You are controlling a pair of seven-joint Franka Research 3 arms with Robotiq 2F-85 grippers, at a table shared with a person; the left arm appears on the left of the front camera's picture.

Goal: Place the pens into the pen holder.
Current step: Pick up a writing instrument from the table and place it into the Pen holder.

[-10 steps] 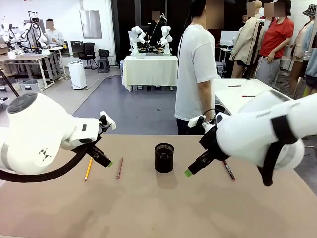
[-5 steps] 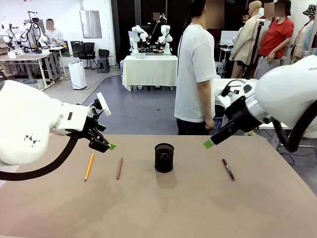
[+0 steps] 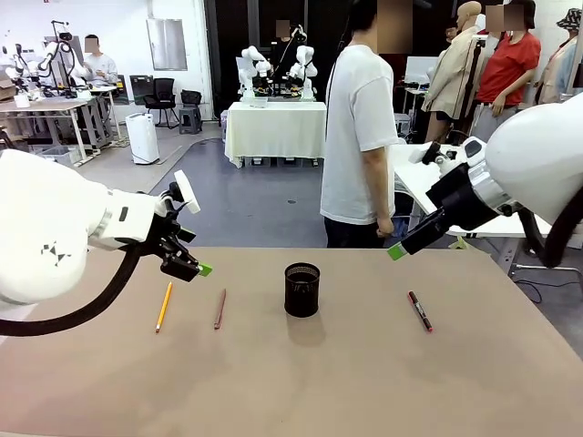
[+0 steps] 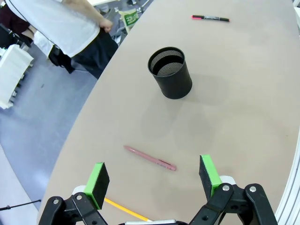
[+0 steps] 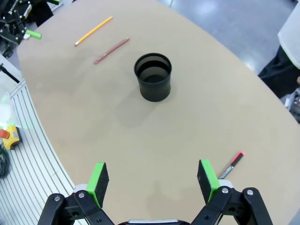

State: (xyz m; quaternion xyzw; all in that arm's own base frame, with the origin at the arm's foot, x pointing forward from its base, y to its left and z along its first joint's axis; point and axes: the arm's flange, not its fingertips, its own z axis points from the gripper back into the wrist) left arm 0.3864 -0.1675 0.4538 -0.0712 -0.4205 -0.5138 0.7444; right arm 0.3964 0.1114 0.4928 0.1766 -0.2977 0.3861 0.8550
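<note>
Front: holder (image 3: 301, 289) upright mid-table, yellow pen (image 3: 164, 307) and brown pen (image 3: 219, 309) flat to its left, red pen (image 3: 420, 310) flat to its right, all well apart from it. Left gripper (image 3: 202, 269) raised above the yellow and brown pair, right gripper (image 3: 395, 252) raised above and beyond the red one, touching nothing. Best read as a rise away from the table before a first pick. Take each pen with the nearer arm, come straight down with pads across the shaft rather than along it, and pinch near the middle. Then lift, tip upright, and release only with the lower end inside the rim. Watch for rolling on the bare table (image 3: 364, 382) and for knocking the light holder over.

Left wrist: fingers (image 4: 98, 178) spread wide, empty. Brown pen (image 4: 150, 158) near, in line with the gap; yellow pen (image 4: 124, 211) low by the left pad. Holder (image 4: 170, 72) farther on, seemingly empty; red pen (image 4: 210, 18) far beyond.

Right wrist: fingers (image 5: 206, 177) equally wide, holding nothing. Red pen (image 5: 231, 165) just past the right pad, off centre: shift sideways and turn the wrist before descending. Holder (image 5: 153, 77) ahead, brown pen (image 5: 111, 50) and yellow pen (image 5: 93, 31) beyond it.
</note>
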